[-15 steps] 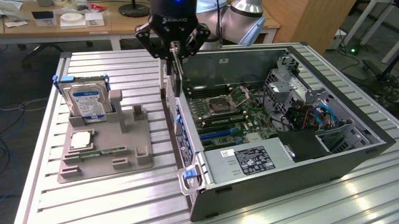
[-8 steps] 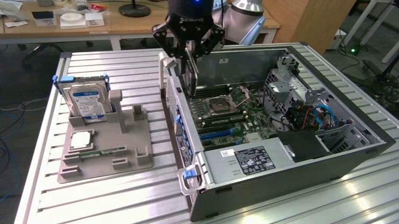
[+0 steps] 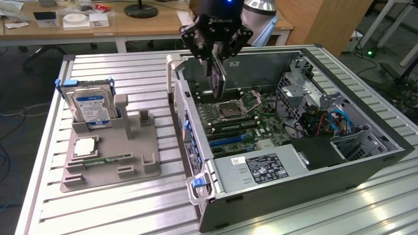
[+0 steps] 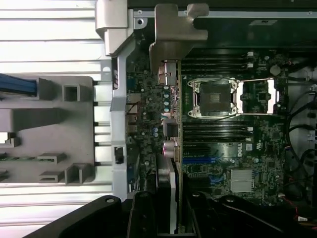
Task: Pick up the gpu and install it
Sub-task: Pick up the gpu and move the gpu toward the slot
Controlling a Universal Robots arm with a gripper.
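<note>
The gpu (image 3: pixel 218 85) hangs on edge from my gripper (image 3: pixel 217 66), which is shut on its upper edge. It hovers over the motherboard (image 3: pixel 238 122) inside the open computer case (image 3: pixel 365 147), near the case's wall on the exterior view's left. In the wrist view the gpu (image 4: pixel 171 124) appears edge-on, with its silver end bracket (image 4: pixel 178 29) at the far end. My gripper (image 4: pixel 171 218) has dark fingers (image 4: pixel 143 215) on either side of the card. The card sits above the board, between the rear ports and the CPU socket (image 4: pixel 215 99).
A grey fixture (image 3: pixel 111 161) on the slatted table holds a hard drive (image 3: pixel 91 107), a CPU chip (image 3: pixel 85 146) and a green memory stick (image 3: pixel 107 159). The case holds a power supply (image 3: pixel 261 169) and a drive cage with cables (image 3: pixel 326 122).
</note>
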